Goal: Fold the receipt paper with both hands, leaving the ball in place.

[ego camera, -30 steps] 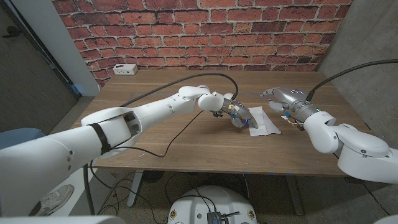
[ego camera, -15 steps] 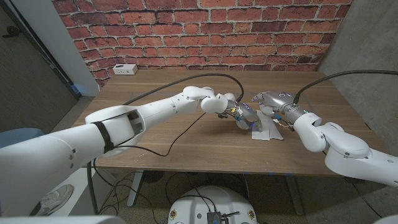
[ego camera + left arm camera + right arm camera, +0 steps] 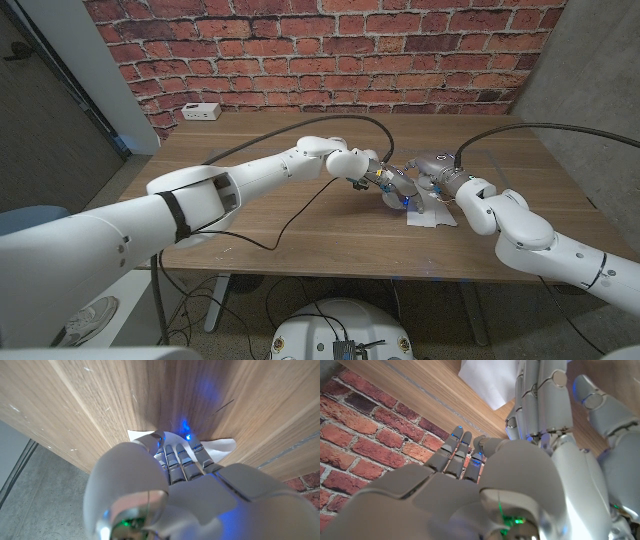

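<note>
I bring both hands together over the receipt paper, which lies on the worktop right of centre; my left hand has its fingers down on the sheet, my right hand crowds beside it; grip on either I cannot tell; next I judge an edge must be lifted; the ball I cannot make out; a white box sits well apart by the brick wall.

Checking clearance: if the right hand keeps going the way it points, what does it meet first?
Probably the left hand: the right hand points at it over the paper, nearly touching. Depth is unclear.
</note>
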